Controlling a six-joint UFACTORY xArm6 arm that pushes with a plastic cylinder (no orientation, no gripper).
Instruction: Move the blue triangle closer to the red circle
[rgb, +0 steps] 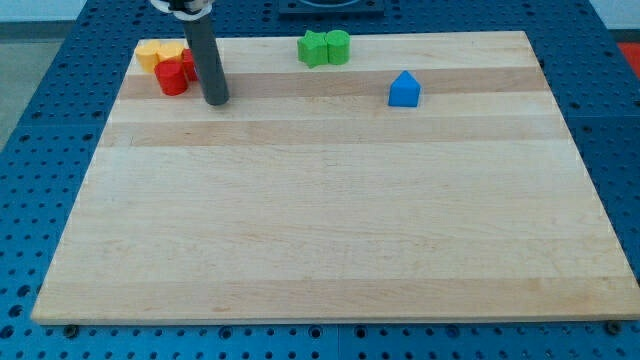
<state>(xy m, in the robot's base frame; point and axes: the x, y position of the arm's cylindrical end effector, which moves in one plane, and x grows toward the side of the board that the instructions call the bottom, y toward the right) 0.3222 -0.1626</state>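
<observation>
The blue triangle block (404, 90) sits on the wooden board (330, 220) at the upper right of centre. A red round block (171, 79) stands near the view's top left corner, with another red block (188, 64) right behind it, partly hidden by the rod. My tip (216, 101) rests on the board just right of the red blocks, close to them, and far to the left of the blue triangle.
Two yellow blocks (159, 53) sit at the top left corner, behind the red ones. Two green blocks (324, 47) sit side by side at the board's top edge, left of the blue triangle. A blue perforated table surrounds the board.
</observation>
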